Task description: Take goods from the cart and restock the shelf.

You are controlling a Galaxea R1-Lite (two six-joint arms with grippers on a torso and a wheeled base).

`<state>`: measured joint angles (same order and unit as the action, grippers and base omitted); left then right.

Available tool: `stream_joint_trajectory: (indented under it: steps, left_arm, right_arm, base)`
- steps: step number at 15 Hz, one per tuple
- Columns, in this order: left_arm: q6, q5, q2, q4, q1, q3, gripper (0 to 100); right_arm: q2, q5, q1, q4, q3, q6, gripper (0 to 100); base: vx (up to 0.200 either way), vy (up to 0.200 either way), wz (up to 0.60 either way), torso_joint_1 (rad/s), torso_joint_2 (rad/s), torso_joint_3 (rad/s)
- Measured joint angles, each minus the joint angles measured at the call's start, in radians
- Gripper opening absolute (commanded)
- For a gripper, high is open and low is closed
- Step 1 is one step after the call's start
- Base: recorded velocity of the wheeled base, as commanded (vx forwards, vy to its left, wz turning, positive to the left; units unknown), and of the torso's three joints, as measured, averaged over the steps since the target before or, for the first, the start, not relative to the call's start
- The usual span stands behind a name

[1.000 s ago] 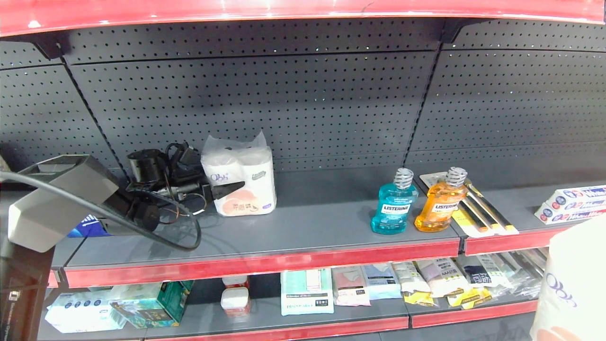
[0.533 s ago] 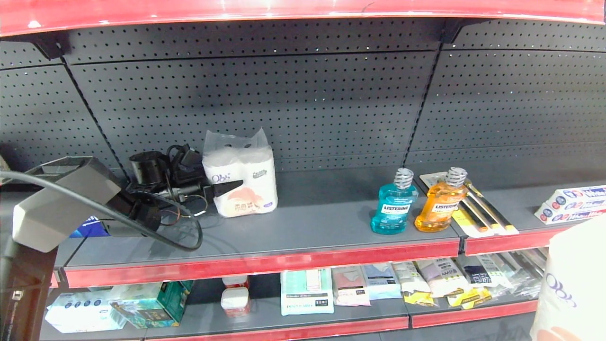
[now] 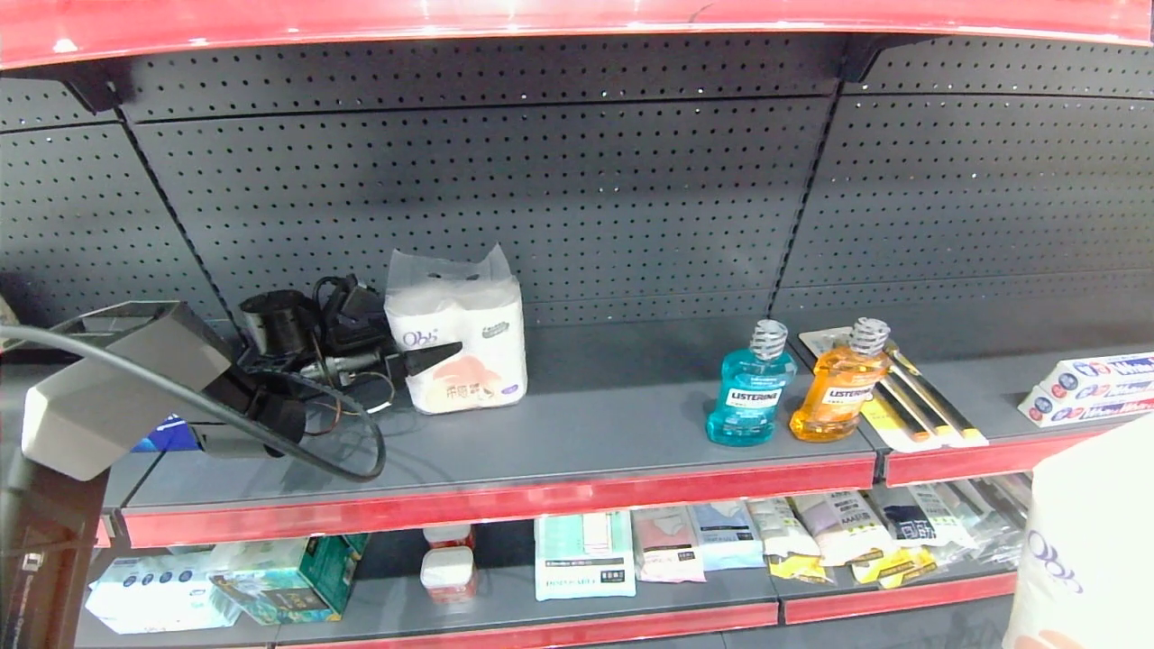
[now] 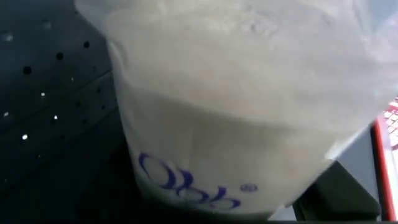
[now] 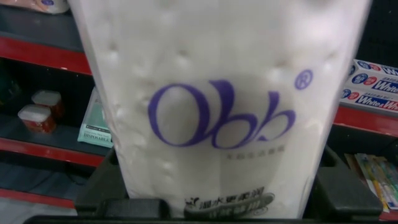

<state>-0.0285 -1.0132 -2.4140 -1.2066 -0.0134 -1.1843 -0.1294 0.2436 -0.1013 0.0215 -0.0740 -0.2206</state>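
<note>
Largely cut off, a tissue pack (image 3: 1091, 541) sits low at right.

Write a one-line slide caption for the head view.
Left hand at a toilet paper pack standing on the shelf, two mouthwash bottles to its right; second pack at lower right.

I read bright overhead light: glare spots on the red top fascia (image 3: 505, 13), dimmer lower shelf (image 3: 379, 613); the fascia bows at the head view's edges.

Big white toilet-paper pack (image 5: 217, 112) jammed right up close between the claw's (image 5: 217, 202) dark fingers (image 5: 348, 193), red-edged shelves (image 5: 37, 55) behind.
</note>
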Motion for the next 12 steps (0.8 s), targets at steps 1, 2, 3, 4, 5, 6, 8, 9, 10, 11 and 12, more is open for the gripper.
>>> stream_joint_trajectory:
  steps: [1,2,3,4,5,6,8,9,10,11,12]
  left_arm:
    - [-0.030,-0.005,0.008,-0.016,0.000,0.005,0]
    - [-0.040,-0.011,0.017,-0.020,0.000,0.009,0]
    - [-0.042,-0.020,0.029,-0.020,0.000,0.014,0]
    - [-0.043,-0.030,0.047,-0.020,0.000,0.027,0]
    - [-0.043,-0.035,0.068,-0.021,0.000,0.049,0]
    - [-0.043,-0.037,0.089,-0.027,0.000,0.077,0]
    - [-0.043,-0.040,0.120,-0.060,-0.002,0.121,0]
    - [-0.044,-0.040,0.131,-0.087,-0.007,0.147,0]
    - [-0.043,-0.041,0.139,-0.117,-0.012,0.174,0]
    - [-0.043,-0.040,0.144,-0.143,-0.017,0.203,0]
    - [-0.044,-0.041,0.151,-0.167,-0.022,0.239,0]
  right_arm:
    - [0.008,0.000,0.000,0.000,0.008,0.000,0]
    - [0.014,0.000,0.001,0.000,0.014,0.000,0]
    - [0.017,0.000,0.000,-0.001,0.019,0.001,0]
    - [0.020,0.000,0.001,0.000,0.022,0.000,0]
    - [0.022,0.000,0.001,-0.001,0.024,0.001,0]
    - [0.023,0.000,0.001,0.000,0.027,0.001,0]
    - [0.025,0.000,0.002,0.000,0.030,0.001,0]
    - [0.025,-0.001,0.002,0.000,0.030,0.001,0]
    - [0.026,-0.001,0.002,0.000,0.030,0.001,0]
    - [0.026,-0.001,0.001,0.001,0.030,0.001,0]
    - [0.026,-0.002,0.001,0.001,0.030,0.002,0]
  base:
    - [0.000,0.000,0.00,0.000,0.00,0.000]
    - [0.000,0.000,0.00,0.000,0.00,0.000]
    - [0.000,0.000,0.00,0.000,0.00,0.000]
    - [0.000,0.000,0.00,0.000,0.00,0.000]
    - [0.000,0.000,0.00,0.000,0.00,0.000]
    - [0.000,0.000,0.00,0.000,0.00,0.000]
    - [0.000,0.000,0.00,0.000,0.00,0.000]
    - [0.000,0.000,0.00,0.000,0.00,0.000]
    - [0.000,0.000,0.00,0.000,0.00,0.000]
    - [0.000,0.000,0.00,0.000,0.00,0.000]
    - [0.000,0.000,0.00,0.000,0.00,0.000]
